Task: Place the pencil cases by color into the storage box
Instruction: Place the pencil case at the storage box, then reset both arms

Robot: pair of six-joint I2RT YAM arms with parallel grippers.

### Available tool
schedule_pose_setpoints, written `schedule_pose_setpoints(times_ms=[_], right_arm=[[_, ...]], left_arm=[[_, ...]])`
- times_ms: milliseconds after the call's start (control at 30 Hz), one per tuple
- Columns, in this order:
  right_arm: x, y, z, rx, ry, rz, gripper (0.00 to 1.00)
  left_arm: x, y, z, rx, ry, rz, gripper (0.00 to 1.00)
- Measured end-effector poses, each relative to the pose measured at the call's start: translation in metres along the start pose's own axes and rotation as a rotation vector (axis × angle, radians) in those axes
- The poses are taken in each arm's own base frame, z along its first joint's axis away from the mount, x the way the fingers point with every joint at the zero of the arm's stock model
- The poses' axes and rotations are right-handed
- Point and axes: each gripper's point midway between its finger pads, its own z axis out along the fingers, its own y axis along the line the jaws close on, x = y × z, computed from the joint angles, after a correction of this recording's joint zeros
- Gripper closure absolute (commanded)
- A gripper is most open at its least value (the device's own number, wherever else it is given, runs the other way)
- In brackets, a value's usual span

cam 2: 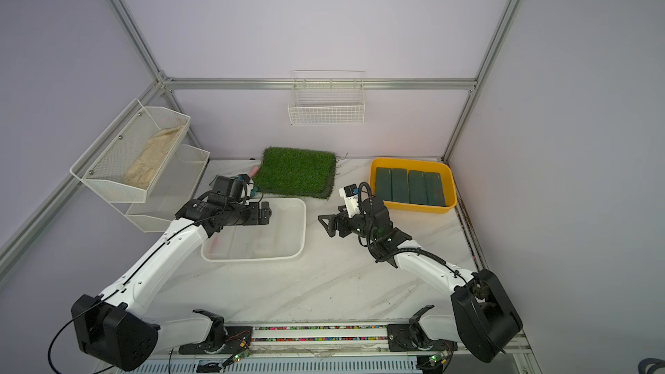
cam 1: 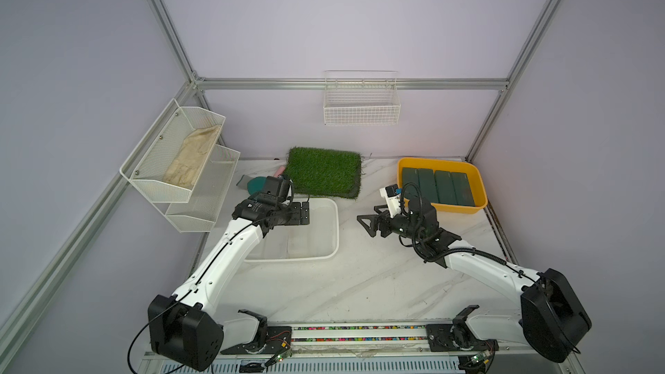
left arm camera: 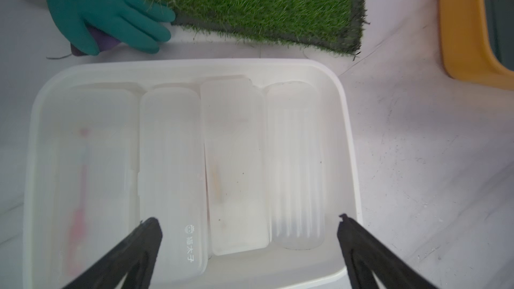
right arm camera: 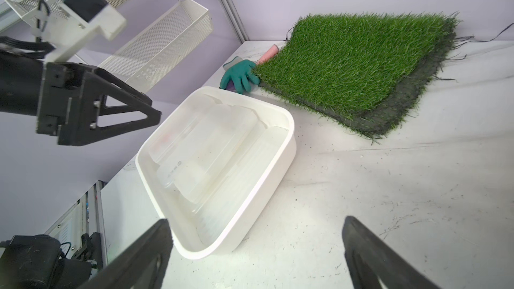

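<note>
I see my left gripper [left arm camera: 247, 218] spread empty over the white box [left arm camera: 194, 65] holding frosted cases [left arm camera: 169, 162]. My right gripper [right arm camera: 257, 219] gapes empty between the boxes, near the yellow box [cam 1: 478, 188] of green cases [cam 1: 437, 185]. A grass mat [cam 1: 324, 170] and teal glove [left arm camera: 105, 9] lie behind.

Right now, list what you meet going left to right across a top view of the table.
mesh shelf → white box → right pincer → yellow box. The grass mat is left out because it overlaps the white box.

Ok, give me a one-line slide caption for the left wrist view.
Open left pincer above the white storage box, where frosted pencil cases lie side by side.
</note>
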Motion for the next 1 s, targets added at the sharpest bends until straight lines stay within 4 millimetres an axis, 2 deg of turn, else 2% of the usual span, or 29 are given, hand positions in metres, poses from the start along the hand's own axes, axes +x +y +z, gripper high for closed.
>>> schedule_pose_setpoints(times_ms=[167,267,400,533,667,767,1000], right_arm=[[-0.021,-0.008,0.002,0.074,-0.013,-0.006,0.03],[-0.029,-0.014,-0.001,0.131,-0.021,-0.012,0.03],[-0.041,-0.022,-0.016,0.217,-0.048,-0.032,0.03],[-0.061,-0.025,-0.044,0.308,-0.116,-0.077,0.03],[-0.079,-0.030,-0.074,0.390,-0.202,-0.118,0.03],[-0.077,-0.041,-0.091,0.457,-0.229,-0.137,0.03],[-0.054,-0.075,-0.106,0.583,-0.216,-0.166,0.03]], left_arm=[[-0.026,-0.006,-0.028,0.082,-0.172,0.004,0.00],[-0.026,0.004,-0.035,0.103,-0.260,-0.012,0.00],[-0.023,0.023,-0.032,0.087,-0.334,-0.037,0.00],[-0.018,0.040,-0.021,0.044,-0.398,-0.034,0.00],[-0.001,0.060,-0.006,-0.021,-0.439,-0.021,0.00],[0.010,0.073,0.007,-0.071,-0.430,-0.013,0.00],[-0.005,0.107,0.014,-0.150,-0.497,-0.065,0.00]])
